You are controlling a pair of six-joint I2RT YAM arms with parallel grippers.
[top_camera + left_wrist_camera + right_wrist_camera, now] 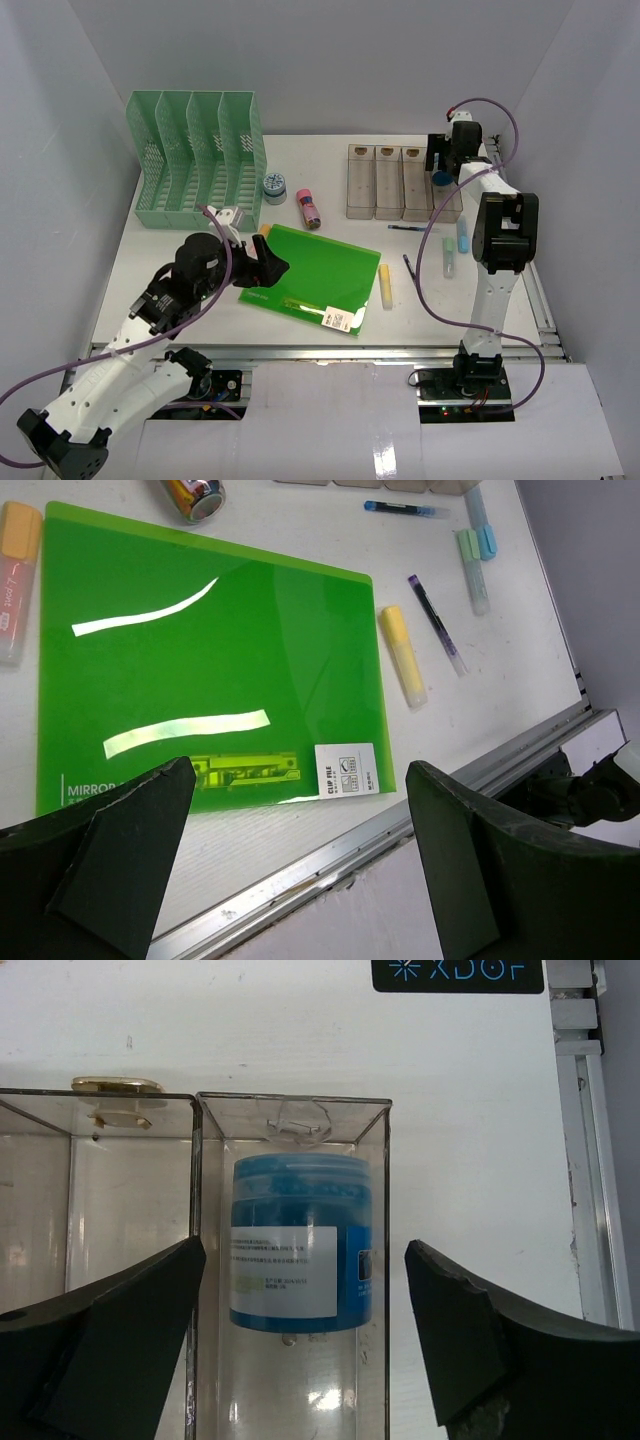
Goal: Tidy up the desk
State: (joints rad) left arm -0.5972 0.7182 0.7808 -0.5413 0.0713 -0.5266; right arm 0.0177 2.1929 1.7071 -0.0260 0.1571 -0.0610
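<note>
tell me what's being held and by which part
Nothing is held: left pincer open over the green folder, right pincer open, clear of the blue jar in the tray.

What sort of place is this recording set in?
Likely a robot lab cell staged as an office workspace: grey-walled white desk, left arm and right arm mounted at its front, green file rack, green clip file.
</note>
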